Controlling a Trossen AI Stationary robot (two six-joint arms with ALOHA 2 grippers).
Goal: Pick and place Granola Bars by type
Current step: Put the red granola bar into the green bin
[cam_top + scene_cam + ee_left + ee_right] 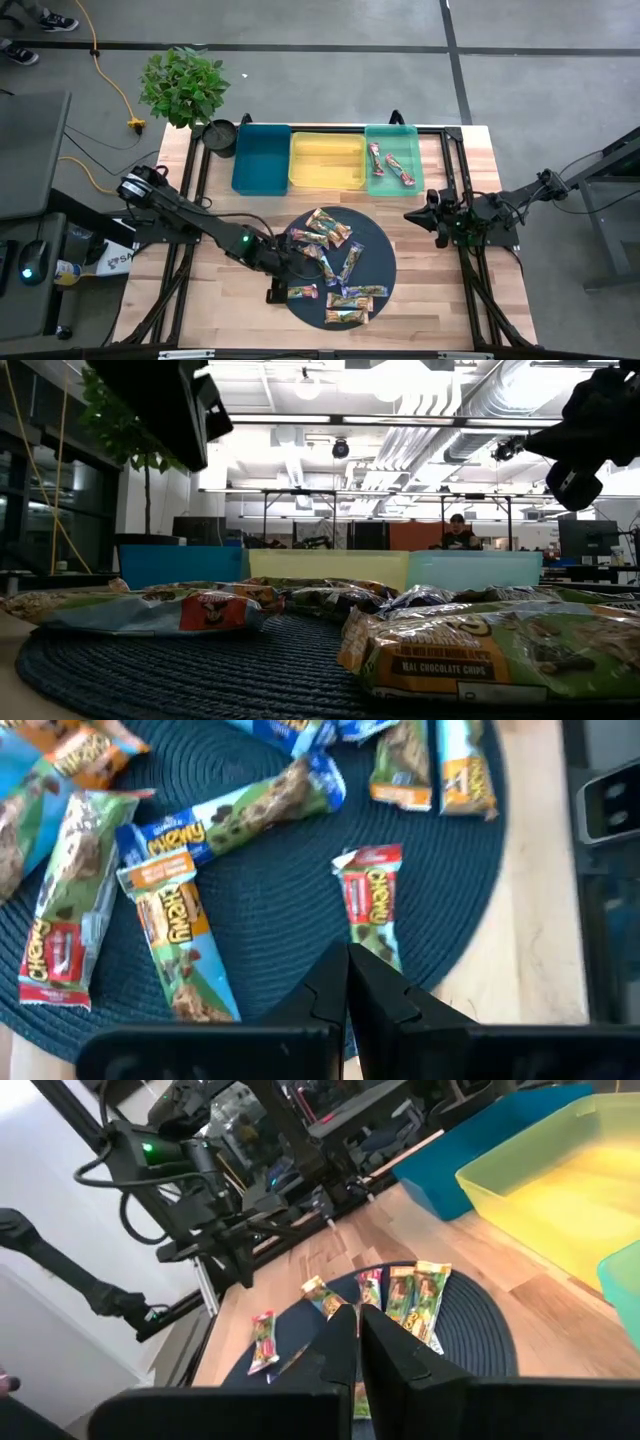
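Several granola bars (330, 232) in glossy wrappers lie flat and scattered on a round dark woven mat (385, 265). My left gripper (273, 294) is shut and slants down over the mat's near left edge. Its fingertips (348, 970) stand just short of a red-labelled bar (372, 905), which lies flat near that edge (303, 292). The low view shows this arm well above the mat. Two more bars (390, 165) lie in the green bin (392, 135). My right gripper (412, 215) waits shut and level at the table's right side, clear of everything.
Teal (261, 158), yellow (327, 160) and green bins stand side by side along the far edge. A potted plant (185, 85) stands at the far left corner. Bare wood lies between the mat and the bins and on both sides of the mat.
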